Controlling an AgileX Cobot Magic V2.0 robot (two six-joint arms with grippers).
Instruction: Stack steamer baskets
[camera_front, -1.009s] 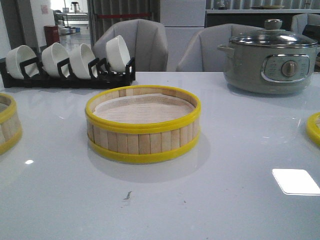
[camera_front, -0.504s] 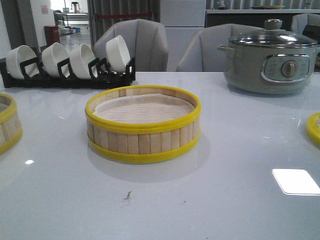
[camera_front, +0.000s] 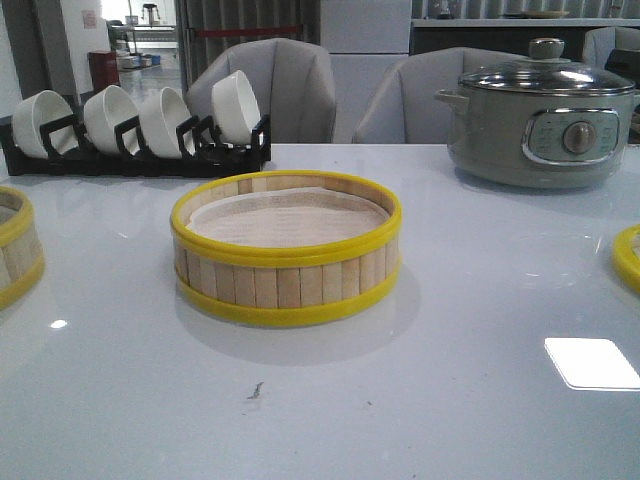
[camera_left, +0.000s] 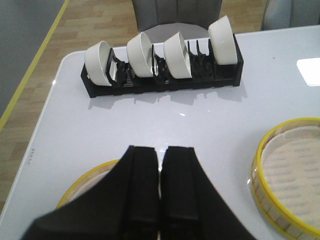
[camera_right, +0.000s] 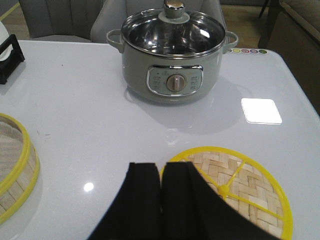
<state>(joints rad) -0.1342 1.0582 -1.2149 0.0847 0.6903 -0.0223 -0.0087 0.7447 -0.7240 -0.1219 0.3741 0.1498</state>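
Steamer basket (camera_front: 286, 250) at table (camera_front: 450, 400) centre, second tier (camera_front: 15, 255) at 9 o'clock, woven lid (camera_right: 240, 187) at 3 o'clock; likely light, rigid, rim-grip best; left gripper (camera_left: 161, 200) and right gripper (camera_right: 161, 200) both closed, empty.

You'll find no change on the front view. Even the steamer basket at the left edge (camera_front: 15, 248) looks the same: its visible sliver sits just as wide against the frame edge as a second ago.
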